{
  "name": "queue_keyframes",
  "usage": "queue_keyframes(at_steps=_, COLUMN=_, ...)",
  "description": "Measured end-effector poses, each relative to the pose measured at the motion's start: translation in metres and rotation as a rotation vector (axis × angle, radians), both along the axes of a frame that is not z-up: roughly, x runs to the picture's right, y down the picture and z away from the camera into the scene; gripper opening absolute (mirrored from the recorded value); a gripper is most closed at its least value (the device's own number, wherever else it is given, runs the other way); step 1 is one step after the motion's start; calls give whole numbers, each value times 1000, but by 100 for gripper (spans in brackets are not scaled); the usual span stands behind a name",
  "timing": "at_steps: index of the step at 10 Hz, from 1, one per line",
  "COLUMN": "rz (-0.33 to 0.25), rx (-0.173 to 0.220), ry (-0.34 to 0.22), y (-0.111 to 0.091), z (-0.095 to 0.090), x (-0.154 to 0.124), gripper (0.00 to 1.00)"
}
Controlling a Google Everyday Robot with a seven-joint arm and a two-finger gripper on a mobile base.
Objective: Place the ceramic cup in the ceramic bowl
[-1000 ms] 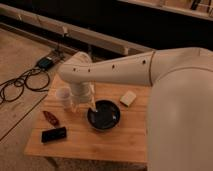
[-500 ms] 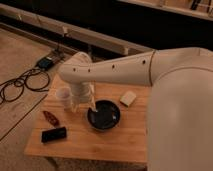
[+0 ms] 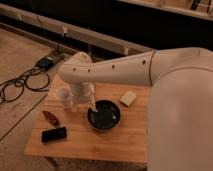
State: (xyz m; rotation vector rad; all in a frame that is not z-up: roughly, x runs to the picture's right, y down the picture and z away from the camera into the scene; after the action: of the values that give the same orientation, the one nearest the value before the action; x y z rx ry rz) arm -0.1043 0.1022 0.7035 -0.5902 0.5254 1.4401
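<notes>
One ceramic cup stands upright on the wooden table, toward the left side as we see it, outside the bowl. Just beside it we note the gripper, pointing down from the white arm, its fingers spread apart and gripping nothing; one finger sits close against the cup, the other over the rim of the ceramic bowl. Bowl dark, glossy, near the table's middle. Beyond it a cream block lies flat. Toward the front-left corner we record a reddish-brown object and a black flat device. Cables trail across the floor.
</notes>
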Motion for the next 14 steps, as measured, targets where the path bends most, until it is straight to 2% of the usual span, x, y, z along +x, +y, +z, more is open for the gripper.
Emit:
queue_keyframes(at_steps=6, rz=5, rx=2, ry=1, y=-3, z=3, x=-1, gripper=65)
queue_keyframes(at_steps=8, rz=26, rx=20, ry=1, y=-17, z=18, x=-6, gripper=65)
queue_keyframes(at_steps=11, rz=61, rx=63, ry=-3, y=-48, z=48, x=-18, gripper=65)
queue_keyframes(at_steps=13, rz=59, rx=76, ry=-7, y=-62, z=66, x=-30, gripper=65)
queue_keyframes(at_steps=14, rz=40, rx=79, ry=-18, y=-68, z=76, x=-41, gripper=65)
